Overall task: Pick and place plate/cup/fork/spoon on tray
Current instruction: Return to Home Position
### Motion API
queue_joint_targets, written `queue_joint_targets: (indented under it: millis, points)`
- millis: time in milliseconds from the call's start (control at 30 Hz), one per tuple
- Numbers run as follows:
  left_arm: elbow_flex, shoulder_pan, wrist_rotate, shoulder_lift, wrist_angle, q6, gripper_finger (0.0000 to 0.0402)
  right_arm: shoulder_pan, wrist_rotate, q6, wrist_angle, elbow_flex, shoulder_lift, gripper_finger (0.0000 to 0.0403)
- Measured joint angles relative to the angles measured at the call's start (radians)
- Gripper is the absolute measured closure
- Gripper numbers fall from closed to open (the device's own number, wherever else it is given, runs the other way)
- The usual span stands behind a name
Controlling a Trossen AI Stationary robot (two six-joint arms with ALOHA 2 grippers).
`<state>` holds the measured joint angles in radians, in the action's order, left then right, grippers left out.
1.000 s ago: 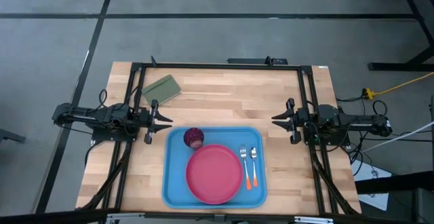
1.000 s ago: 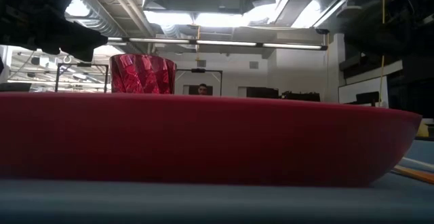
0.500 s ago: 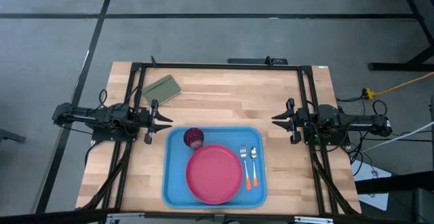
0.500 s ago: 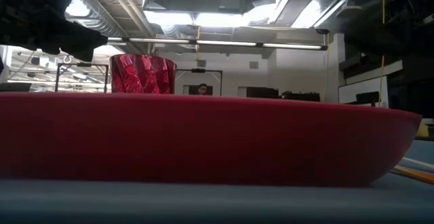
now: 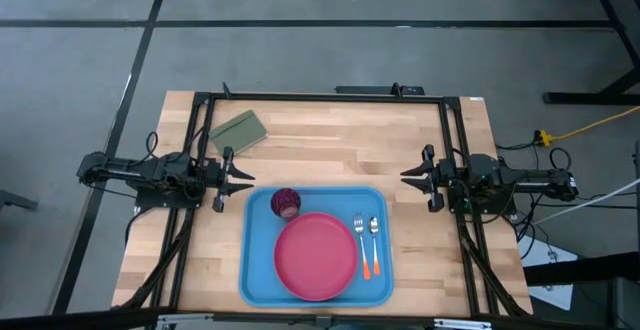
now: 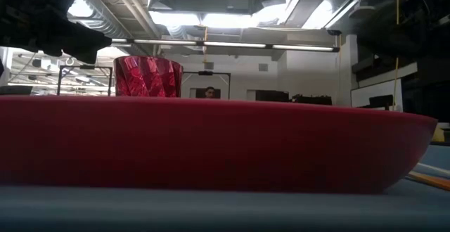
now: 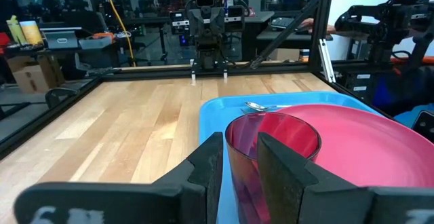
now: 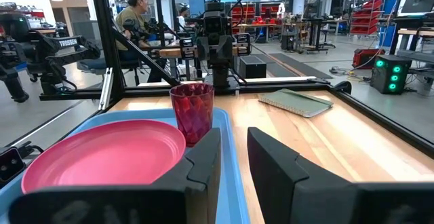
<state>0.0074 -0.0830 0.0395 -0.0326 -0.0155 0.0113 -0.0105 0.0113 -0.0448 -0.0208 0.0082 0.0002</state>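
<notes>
While both arms wait at the tabletop's edges, the left claw (image 5: 243, 179) and right claw (image 5: 409, 177) stand slightly parted, holding nothing. Nothing looks left to carry; best to stay clear. Between them lies the tray (image 5: 256, 270), bearing the cup (image 5: 286, 203), plate (image 5: 316, 255), fork (image 5: 361, 244) and spoon (image 5: 375, 242).

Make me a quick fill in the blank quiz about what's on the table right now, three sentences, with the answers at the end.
1. The plate, cup, fork and spoon all lie on the light-blue ____.
2. The fork lies between the plate and the ____.
3. The olive-green pad lies on the bare ____, off the tray.

Answers: tray; spoon; table
</notes>
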Motion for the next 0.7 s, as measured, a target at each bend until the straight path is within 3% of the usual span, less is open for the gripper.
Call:
queue_joint_targets:
  millis: [267,467,700]
  points:
    - [0.000,0.000,0.000,0.000,0.000,0.000,0.0318,0.000,0.002,0.000,-0.008,-0.001,0.000,0.0324]
    - [0.000,0.000,0.000,0.000,0.000,0.000,0.0318,0.021,0.002,-0.001,-0.170,-0.001,0.000,0.0324]
    - [0.000,0.000,0.000,0.000,0.000,0.000,0.0318,0.045,0.004,-0.002,0.002,-0.001,0.007,0.0324]
